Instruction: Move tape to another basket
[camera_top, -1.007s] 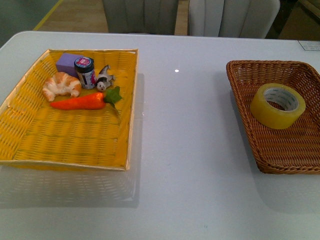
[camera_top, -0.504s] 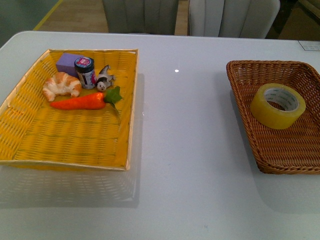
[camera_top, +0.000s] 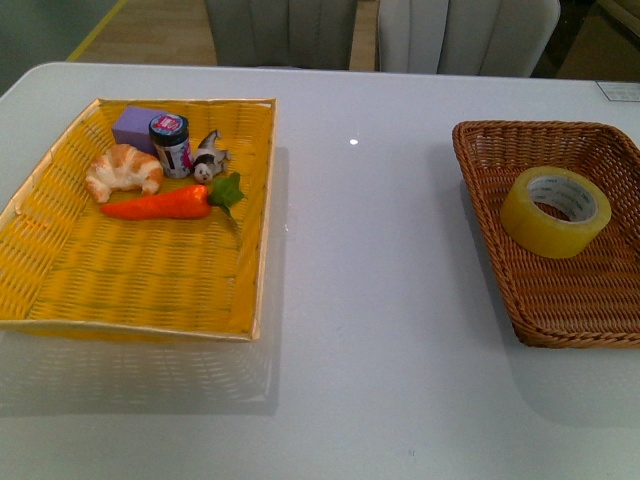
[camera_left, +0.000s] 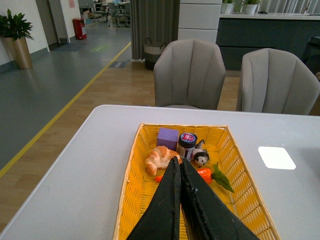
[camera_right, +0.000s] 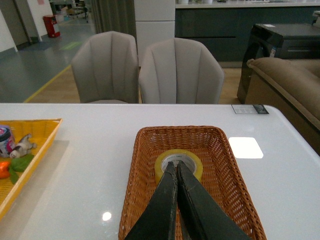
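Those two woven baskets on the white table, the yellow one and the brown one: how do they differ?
The bright yellow flat-woven tray basket has a thin pale rim; the dark brown wicker basket has a thick braided rim. The yellow one holds several small things, among them a croissant and a carrot; the brown one holds only a yellowish tape roll. Both are rectangular, open trays.

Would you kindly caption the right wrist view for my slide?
Shut right gripper poised above tape lying in the brown basket.
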